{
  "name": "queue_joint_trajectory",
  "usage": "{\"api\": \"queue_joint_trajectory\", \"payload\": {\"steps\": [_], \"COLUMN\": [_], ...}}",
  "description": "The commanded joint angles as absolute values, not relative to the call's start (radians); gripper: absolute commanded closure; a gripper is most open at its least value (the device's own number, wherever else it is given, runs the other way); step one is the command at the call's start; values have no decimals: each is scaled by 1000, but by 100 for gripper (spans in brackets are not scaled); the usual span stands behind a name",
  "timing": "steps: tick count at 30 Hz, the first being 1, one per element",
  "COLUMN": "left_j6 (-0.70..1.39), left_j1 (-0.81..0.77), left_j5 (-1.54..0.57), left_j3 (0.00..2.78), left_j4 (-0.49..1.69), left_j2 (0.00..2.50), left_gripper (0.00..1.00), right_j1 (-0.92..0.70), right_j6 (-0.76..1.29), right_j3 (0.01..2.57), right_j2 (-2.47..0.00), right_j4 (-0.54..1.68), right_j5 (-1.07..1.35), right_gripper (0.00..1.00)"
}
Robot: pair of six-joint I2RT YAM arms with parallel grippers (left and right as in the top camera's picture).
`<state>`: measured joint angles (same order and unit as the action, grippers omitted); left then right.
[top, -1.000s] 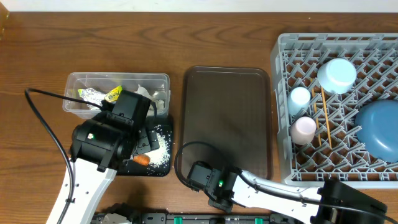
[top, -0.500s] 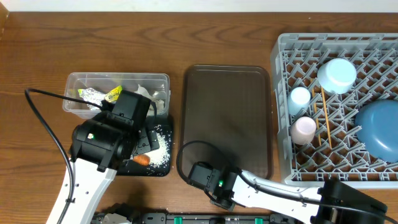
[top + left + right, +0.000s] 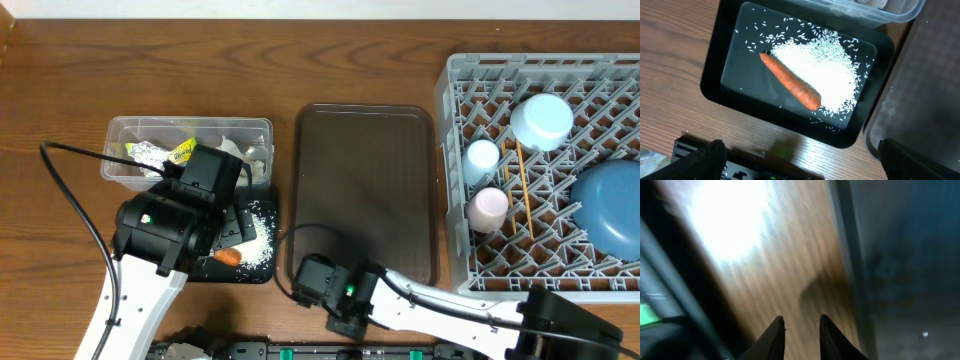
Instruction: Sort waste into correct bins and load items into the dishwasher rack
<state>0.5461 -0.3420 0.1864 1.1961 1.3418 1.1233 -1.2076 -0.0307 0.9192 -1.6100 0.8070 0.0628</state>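
An orange carrot [image 3: 790, 88] lies on a heap of white rice scraps [image 3: 827, 70] in the black tray [image 3: 720, 65]. My left gripper [image 3: 802, 167] hangs above the tray's near edge, open wide and empty. The clear tub [image 3: 190, 150] behind holds the foil wrapper [image 3: 160, 152] and tissues [image 3: 235, 148]. The grey rack [image 3: 545, 170] carries the white bowl [image 3: 542, 120], light blue cup [image 3: 483, 155], pink cup [image 3: 489, 207], chopsticks [image 3: 520, 185] and blue plate [image 3: 610, 205]. My right gripper [image 3: 802, 330] hovers low over bare wood, its jaws a little apart with nothing between them.
The brown serving tray [image 3: 365, 190] lies between the bins and the rack. My right arm's head [image 3: 325, 285] sits at that tray's front-left corner, close to the table's front edge. The left arm [image 3: 170, 225] covers part of the black tray.
My right arm's head has slid a little to the left along the front edge. The left arm, carrot and rice have not moved.
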Motion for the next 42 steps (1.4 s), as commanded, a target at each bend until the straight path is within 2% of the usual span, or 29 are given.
{"api": "queue_joint_trajectory", "payload": {"steps": [1, 2, 4, 8, 19, 22, 34, 38, 42], "left_j6": [543, 543, 543, 543, 543, 543, 543, 543, 543], "left_j1": [-337, -337, -337, -337, -337, -337, -337, -337, -337], "left_j5": [191, 191, 191, 191, 191, 191, 191, 191, 191], "left_j3": [1195, 1195, 1195, 1195, 1195, 1195, 1195, 1195, 1195], "left_j4": [1346, 1346, 1346, 1346, 1346, 1346, 1346, 1346, 1346], "left_j2": [1123, 1123, 1123, 1123, 1123, 1123, 1123, 1123, 1123], "left_gripper": [0, 0, 0, 0, 0, 0, 0, 0, 0], "right_j1": [-1204, -1204, -1204, -1204, -1204, -1204, -1203, -1204, -1204], "right_j6": [-100, -115, -131, -146, -156, -156, -167, -174, -174], "right_j3": [977, 981, 981, 965, 913, 901, 825, 817, 815], "right_j2": [-1577, -1573, -1568, -1570, -1606, -1606, -1607, -1607, -1607], "right_j4": [826, 831, 834, 831, 759, 745, 646, 641, 642], "right_j5": [134, 131, 107, 21, -67, -81, -84, -112, -124], "right_gripper": [75, 70, 51, 42, 50, 57, 60, 64, 73]}}
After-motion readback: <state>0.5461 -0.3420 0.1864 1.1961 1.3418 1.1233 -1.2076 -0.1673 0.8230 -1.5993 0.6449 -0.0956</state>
